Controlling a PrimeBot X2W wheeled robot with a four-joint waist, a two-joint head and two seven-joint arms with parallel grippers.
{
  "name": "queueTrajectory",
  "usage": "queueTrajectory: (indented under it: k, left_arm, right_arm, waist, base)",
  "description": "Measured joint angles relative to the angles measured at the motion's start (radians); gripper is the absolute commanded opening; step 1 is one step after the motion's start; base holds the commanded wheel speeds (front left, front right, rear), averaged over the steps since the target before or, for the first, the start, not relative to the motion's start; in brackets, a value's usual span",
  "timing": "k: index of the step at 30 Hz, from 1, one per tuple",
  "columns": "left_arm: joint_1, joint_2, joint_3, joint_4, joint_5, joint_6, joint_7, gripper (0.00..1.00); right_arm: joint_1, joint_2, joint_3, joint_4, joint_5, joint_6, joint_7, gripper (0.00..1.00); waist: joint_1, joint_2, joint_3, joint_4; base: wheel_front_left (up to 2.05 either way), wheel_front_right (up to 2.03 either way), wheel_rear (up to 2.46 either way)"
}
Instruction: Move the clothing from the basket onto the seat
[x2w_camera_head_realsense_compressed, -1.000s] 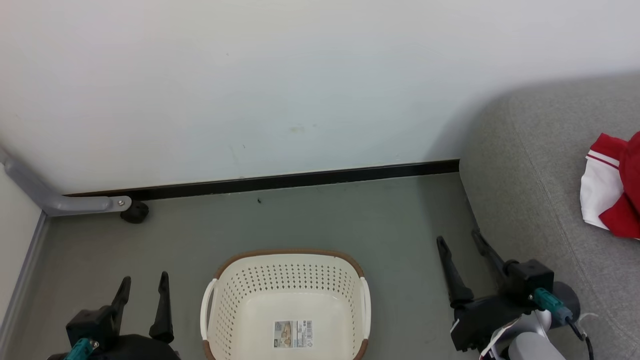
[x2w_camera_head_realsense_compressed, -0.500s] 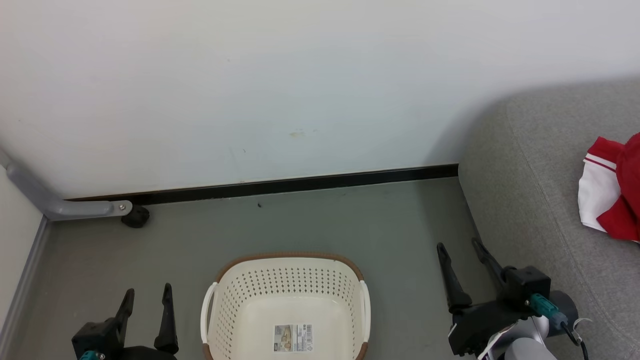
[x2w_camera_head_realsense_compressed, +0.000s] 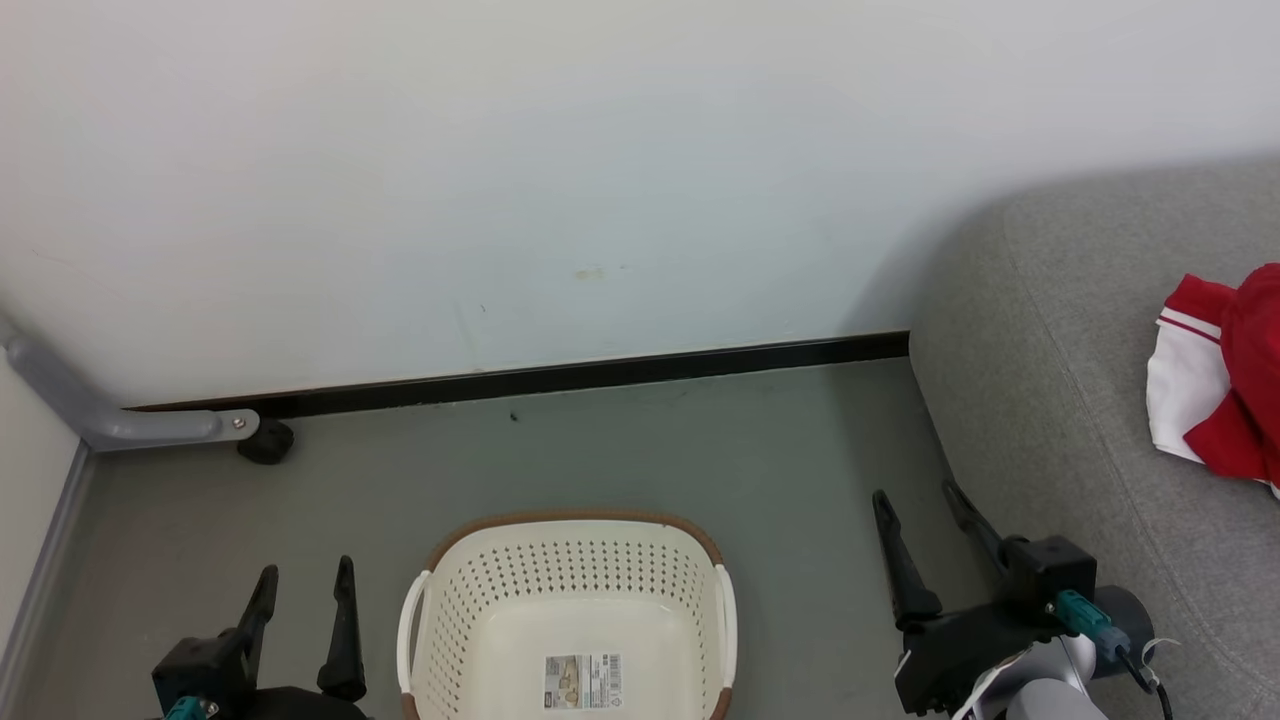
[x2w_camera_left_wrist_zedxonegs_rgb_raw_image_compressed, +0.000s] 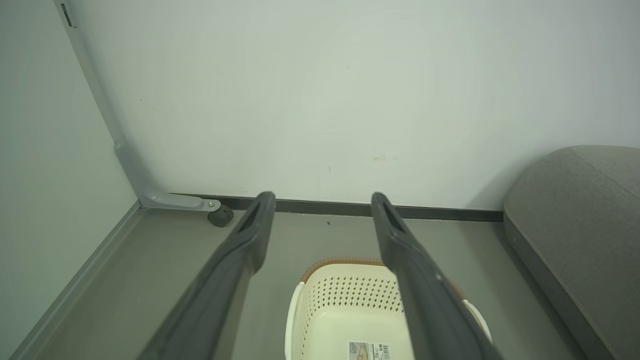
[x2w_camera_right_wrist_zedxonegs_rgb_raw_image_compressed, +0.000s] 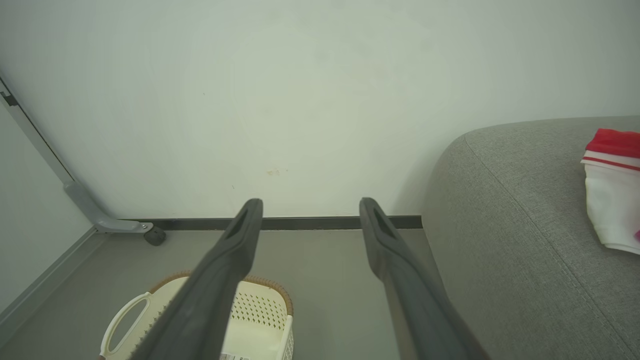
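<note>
At the far left a grey metal leg (x2w_camera_head_realsense_compressed: 130, 428) with a black caster (x2w_camera_head_realsense_compressed: 268, 443) stands against the wall. The left end effector (x2w_camera_head_realsense_compressed: 307, 567) hovers over the floor (x2w_camera_head_realsense_compressed: 700, 450) just left of the basket (x2w_camera_head_realsense_compressed: 570, 560), fingers spread apart, gripping nothing. The cream basket sits on the floor, with a barcode sticker (x2w_camera_head_realsense_compressed: 583, 681) on its bare bottom. The right end effector (x2w_camera_head_realsense_compressed: 915, 492), fingers likewise apart and empty, hangs between the basket and the sofa (x2w_camera_head_realsense_compressed: 1060, 380). The red-and-white clothing (x2w_camera_head_realsense_compressed: 1185, 395) lies on the grey sofa at the far right, well apart from the basket.
</note>
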Motion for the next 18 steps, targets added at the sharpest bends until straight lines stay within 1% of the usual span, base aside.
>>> queueTrajectory:
  k: [3,4,10,18]
  left_arm:
    - [0.000,-0.003,0.001,-0.004,0.000,-0.018,0.000,1.00]
    - [0.001,-0.007,-0.002,0.003,-0.001,-0.019,0.001,0.00]
    - [0.042,-0.036,-0.011,0.049,-0.006,-0.020,0.003,0.00]
    - [0.041,-0.044,0.015,0.048,-0.088,-0.033,0.040,0.00]
  right_arm:
    - [0.000,0.000,0.001,0.000,0.007,0.000,0.000,1.00]
    - [0.002,0.000,0.002,0.007,0.008,0.000,0.002,0.00]
    - [0.065,0.002,0.001,0.057,0.010,0.001,0.003,0.00]
    - [0.065,0.002,-0.034,0.048,0.100,0.010,0.029,0.00]
  waist:
    - [0.0000,-0.0001,0.000,-0.002]
    - [0.0000,0.0000,0.000,-0.002]
    - [0.0000,0.0000,0.000,-0.002]
    - [0.0000,0.0000,0.000,-0.003]
  base:
    - [0.00,0.00,0.00]
    - [0.00,0.00,0.00]
    - [0.00,0.00,0.00]
    - [0.00,0.00,0.00]
